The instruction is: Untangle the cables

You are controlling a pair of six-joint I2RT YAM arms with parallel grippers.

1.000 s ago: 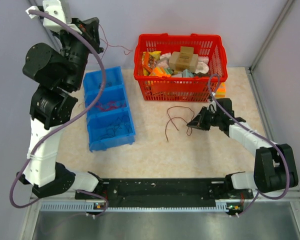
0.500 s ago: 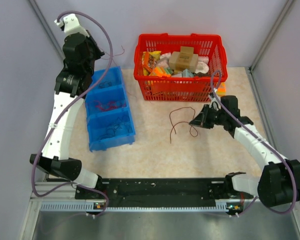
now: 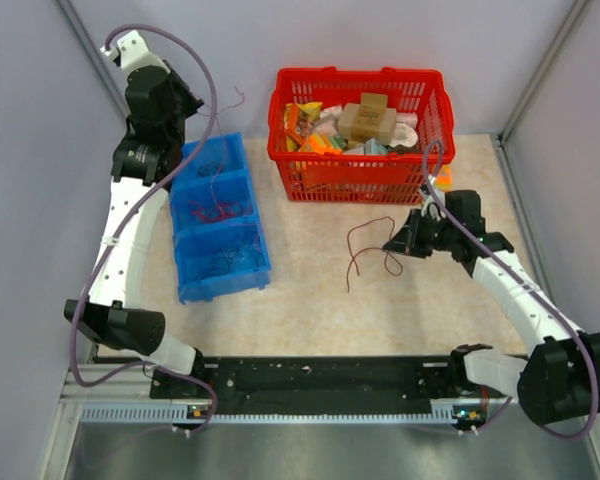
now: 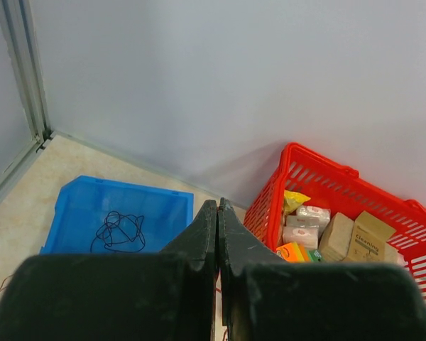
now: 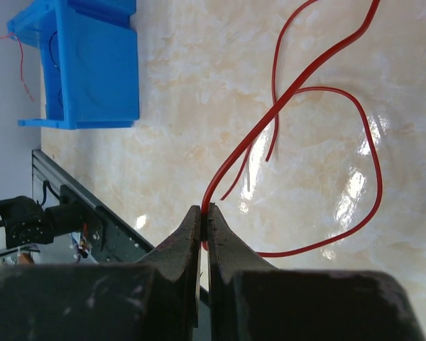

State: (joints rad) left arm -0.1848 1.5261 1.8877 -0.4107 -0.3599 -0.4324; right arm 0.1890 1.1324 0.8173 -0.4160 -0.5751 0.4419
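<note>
Red wire on cream marbling, with blue and red plastic around it.
The cables [image 5: 298, 82] are bright red against a cream tabletop [image 3: 310, 300] veined with pale marbling. Darker red and near-black strands lie in the blue bin [image 3: 225, 285]. The basket [image 3: 355, 182] is red mesh, holding orange, yellow, white and cardboard-brown packs. The left hand [image 4: 218, 206] and right hand [image 5: 202, 209] are black, the arms [image 3: 130, 240] white and black, the hoses [image 3: 212, 92] purple.

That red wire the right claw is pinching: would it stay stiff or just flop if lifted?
Probably floppy: the red wire lies in loose curves on the table. It is likely very light, being so thin beside the right gripper. It could slip, since only a narrow pinch holds it.
</note>
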